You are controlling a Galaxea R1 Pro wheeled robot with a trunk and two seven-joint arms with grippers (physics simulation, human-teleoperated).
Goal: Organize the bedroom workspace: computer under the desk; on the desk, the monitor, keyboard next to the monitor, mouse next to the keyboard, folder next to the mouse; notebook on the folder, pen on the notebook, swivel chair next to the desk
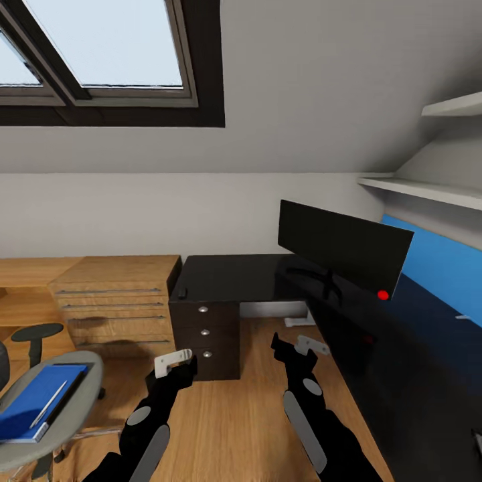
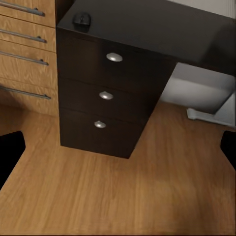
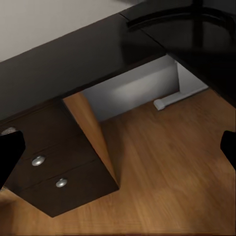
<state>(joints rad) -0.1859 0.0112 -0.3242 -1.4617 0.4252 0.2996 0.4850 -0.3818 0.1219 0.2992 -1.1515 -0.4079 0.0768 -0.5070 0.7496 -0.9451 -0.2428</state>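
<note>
The desk [image 1: 234, 278] has a glossy black top, and the monitor [image 1: 343, 246] stands on it. The small dark mouse [image 1: 182, 292] [image 2: 82, 19] lies on the desk corner above the drawer unit [image 2: 105, 96]. At lower left the swivel chair [image 1: 84, 402] carries the blue folder [image 1: 33, 402], with the white pen [image 1: 48, 404] lying on it. My left gripper [image 1: 177, 365] and right gripper [image 1: 294, 347] hang open and empty over the floor in front of the desk. I cannot make out the notebook. The computer and keyboard are out of view.
A light wooden drawer chest [image 1: 110, 301] [image 2: 24, 49] stands against the desk's left side. The desk's white leg foot [image 1: 298, 321] [image 3: 177, 96] rests on the wooden floor [image 1: 234, 415]. Shelves [image 1: 428, 191] and a blue wall panel [image 1: 435, 261] are at the right.
</note>
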